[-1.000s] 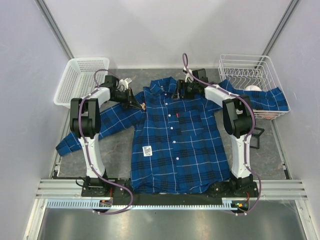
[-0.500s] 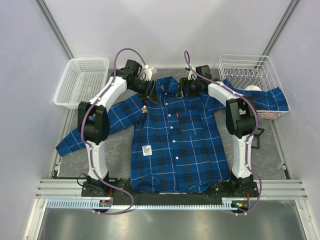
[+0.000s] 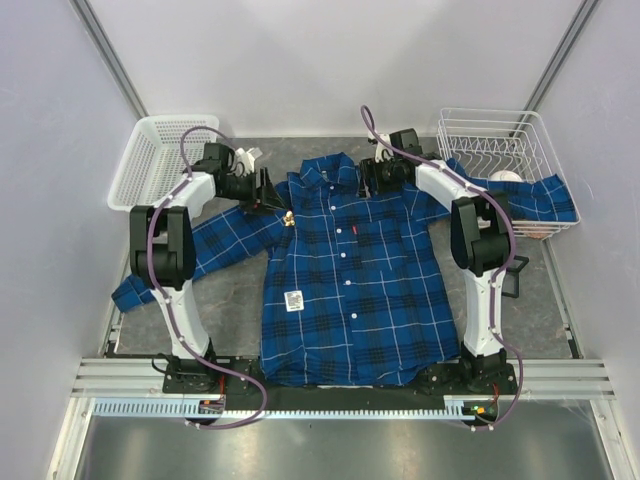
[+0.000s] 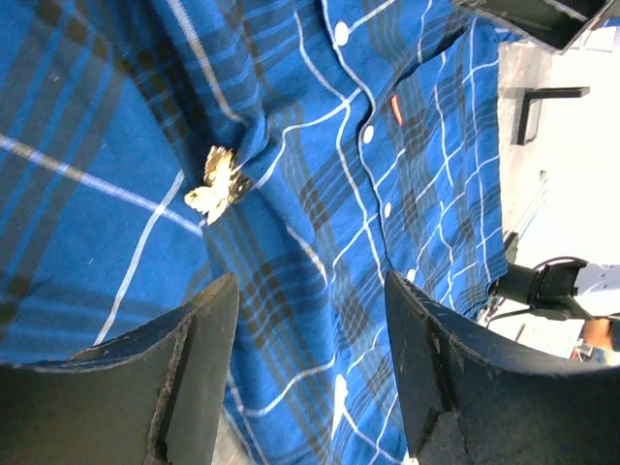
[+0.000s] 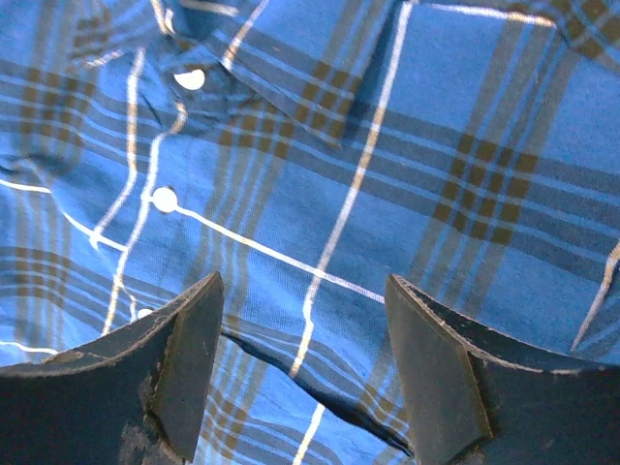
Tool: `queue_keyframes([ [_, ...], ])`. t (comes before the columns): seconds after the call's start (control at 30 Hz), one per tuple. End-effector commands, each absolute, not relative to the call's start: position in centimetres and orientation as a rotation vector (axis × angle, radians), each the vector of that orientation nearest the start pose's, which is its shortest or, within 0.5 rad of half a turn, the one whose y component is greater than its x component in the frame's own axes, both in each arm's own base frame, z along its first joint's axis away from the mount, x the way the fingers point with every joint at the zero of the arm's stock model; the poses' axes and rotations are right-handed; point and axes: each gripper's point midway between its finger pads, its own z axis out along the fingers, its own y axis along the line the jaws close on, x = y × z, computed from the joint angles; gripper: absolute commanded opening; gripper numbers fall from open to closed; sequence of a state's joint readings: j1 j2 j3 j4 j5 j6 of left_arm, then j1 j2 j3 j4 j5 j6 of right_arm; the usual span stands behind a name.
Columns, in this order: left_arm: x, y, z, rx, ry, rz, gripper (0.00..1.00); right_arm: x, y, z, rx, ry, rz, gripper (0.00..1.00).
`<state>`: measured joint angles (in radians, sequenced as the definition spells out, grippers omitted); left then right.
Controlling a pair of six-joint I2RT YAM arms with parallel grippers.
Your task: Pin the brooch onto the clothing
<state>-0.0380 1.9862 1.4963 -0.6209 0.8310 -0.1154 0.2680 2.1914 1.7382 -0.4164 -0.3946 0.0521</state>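
We are looking down on a grey table [image 3: 235,290] where a blue plaid shirt [image 3: 345,280] is lying flat and buttoned. Its long axis is running from the bottom of the top view to the upper middle, and the collar is pointing toward the far wall. One sleeve is trailing to the lower left. The other is reaching to the upper right and draping over the edge of a white wire basket [image 3: 490,140]. A white plastic mesh basket [image 3: 160,160] is sitting at the upper left.

The cloth is looking soft and woven, crossed by thin white lines and darker bands, with small round white buttons down the front.

We are seeing the left gripper [image 3: 262,190] hanging over the shoulder area at the left of the collar. In its wrist view its dark, scuffed fingers [image 4: 208,339] are standing apart with nothing between them. The right gripper [image 3: 365,178] is hovering at the collar's right side, and its fingers [image 5: 189,339] are also spread wide over the fabric, gripping nothing.

The brooch [image 3: 287,218] is sitting on the shirt's shoulder, left of the collar. In the left wrist view the brooch [image 4: 217,182] is showing as a small, gold, leaf-like metal piece slanting from lower left to upper right.
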Motion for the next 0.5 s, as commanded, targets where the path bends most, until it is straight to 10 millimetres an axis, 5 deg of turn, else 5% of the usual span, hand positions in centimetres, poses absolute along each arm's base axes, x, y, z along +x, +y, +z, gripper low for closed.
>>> queue_keyframes([
  [0.0,43.1,-16.5,10.7,0.17,2.386,-1.263,0.68,50.3,19.1,5.2,-0.51,2.453,0.493,0.75],
  [0.47,44.7,-16.7,5.7,0.129,2.384,-1.269,0.68,49.3,16.8,1.8,-0.504,2.552,0.422,0.75],
])
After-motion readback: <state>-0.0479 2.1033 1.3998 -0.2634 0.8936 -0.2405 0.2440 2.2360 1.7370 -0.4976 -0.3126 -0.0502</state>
